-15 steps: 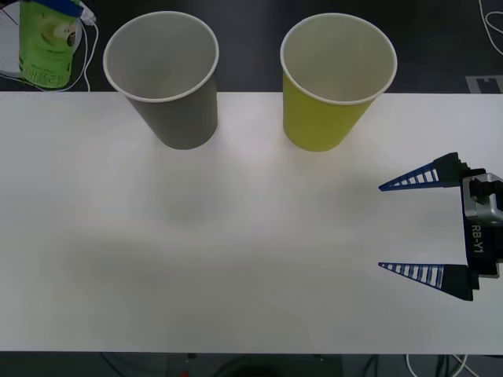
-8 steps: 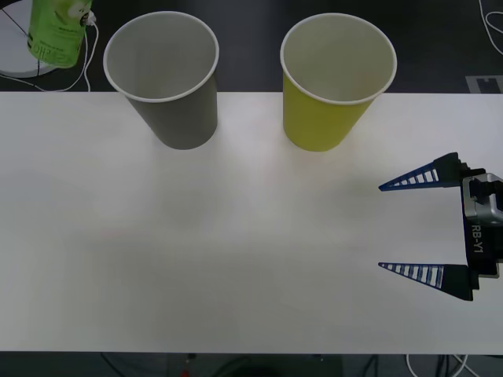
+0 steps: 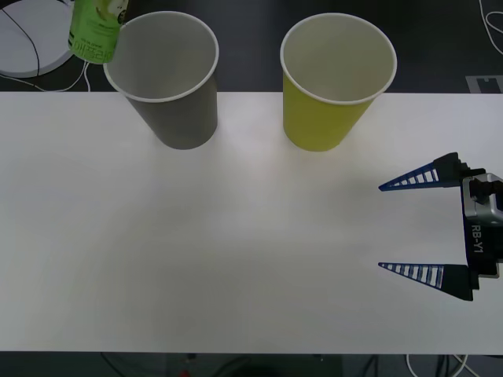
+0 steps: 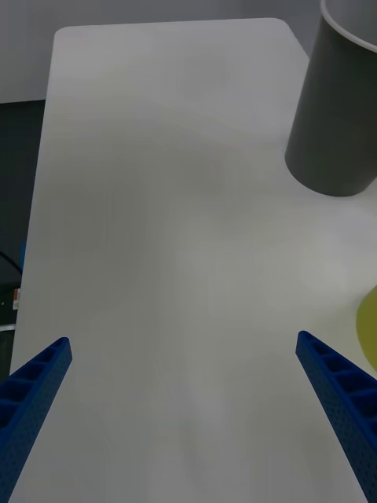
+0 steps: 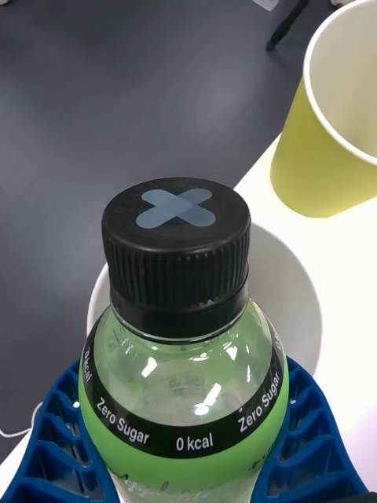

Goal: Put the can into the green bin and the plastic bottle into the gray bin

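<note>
The left gripper (image 5: 188, 464), clamped on the plastic bottle (image 3: 97, 28), hangs at the gray bin's (image 3: 169, 78) far-left rim. The right gripper (image 3: 380, 226) rests near right, jaws apart.

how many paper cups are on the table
2. The gray bin stands at the table's far edge on the robot's left; the green bin stands beside it to the right, apart from it.

Plastic bottle (image 5: 184, 377) looking clear and glossy, ribbed matt black cap (image 5: 177, 247); gray bin (image 3: 165, 78) showing matt paper; worktop (image 3: 236, 259) matt, smooth.
</note>
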Tool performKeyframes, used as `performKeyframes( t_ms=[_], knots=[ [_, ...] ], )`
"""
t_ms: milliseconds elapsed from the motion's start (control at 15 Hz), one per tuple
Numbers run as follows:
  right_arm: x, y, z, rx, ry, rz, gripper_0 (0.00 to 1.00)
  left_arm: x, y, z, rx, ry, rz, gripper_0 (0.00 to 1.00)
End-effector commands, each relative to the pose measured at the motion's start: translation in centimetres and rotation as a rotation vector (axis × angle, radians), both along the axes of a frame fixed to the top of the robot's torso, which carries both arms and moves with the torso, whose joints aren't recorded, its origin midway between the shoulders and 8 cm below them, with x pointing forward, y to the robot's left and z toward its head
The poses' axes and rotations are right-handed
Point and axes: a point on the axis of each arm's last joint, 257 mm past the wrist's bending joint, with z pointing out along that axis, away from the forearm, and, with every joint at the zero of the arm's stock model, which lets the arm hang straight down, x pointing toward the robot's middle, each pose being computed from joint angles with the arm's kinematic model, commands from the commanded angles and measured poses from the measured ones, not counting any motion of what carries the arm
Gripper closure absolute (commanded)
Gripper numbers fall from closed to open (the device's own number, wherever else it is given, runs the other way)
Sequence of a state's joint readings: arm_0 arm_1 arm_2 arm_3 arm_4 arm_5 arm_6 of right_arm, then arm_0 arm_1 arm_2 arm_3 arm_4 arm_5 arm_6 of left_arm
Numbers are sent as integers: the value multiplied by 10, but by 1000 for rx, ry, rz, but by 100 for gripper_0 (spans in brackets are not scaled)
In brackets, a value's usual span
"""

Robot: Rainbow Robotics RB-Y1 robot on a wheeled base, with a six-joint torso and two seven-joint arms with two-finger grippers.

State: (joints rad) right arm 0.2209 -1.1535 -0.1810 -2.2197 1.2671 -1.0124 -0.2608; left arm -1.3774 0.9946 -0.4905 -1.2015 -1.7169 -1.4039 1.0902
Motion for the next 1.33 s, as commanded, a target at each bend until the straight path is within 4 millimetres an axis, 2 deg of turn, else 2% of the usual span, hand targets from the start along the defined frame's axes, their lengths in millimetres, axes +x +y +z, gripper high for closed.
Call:
performKeyframes(
  t_ms=[67, 667, 733, 867, 933, 1333],
  knots=[
    [0, 0, 0, 0, 0, 0, 0, 4, -13, -2, 4, -7, -9, 100],
    [0, 0, 0, 0, 0, 0, 0, 11, -36, -1, 18, -30, -18, 100],
    [0, 0, 0, 0, 0, 0, 0, 11, -37, -1, 15, -32, -19, 95],
    [0, 0, 0, 0, 0, 0, 0, 11, -39, -1, 16, -33, -24, 20],
    [0, 0, 0, 0, 0, 0, 0, 11, -40, -2, 16, -31, -26, 0],
    [0, 0, 0, 0, 0, 0, 0, 11, -43, -2, 13, -32, -30, 0]
  ],
)
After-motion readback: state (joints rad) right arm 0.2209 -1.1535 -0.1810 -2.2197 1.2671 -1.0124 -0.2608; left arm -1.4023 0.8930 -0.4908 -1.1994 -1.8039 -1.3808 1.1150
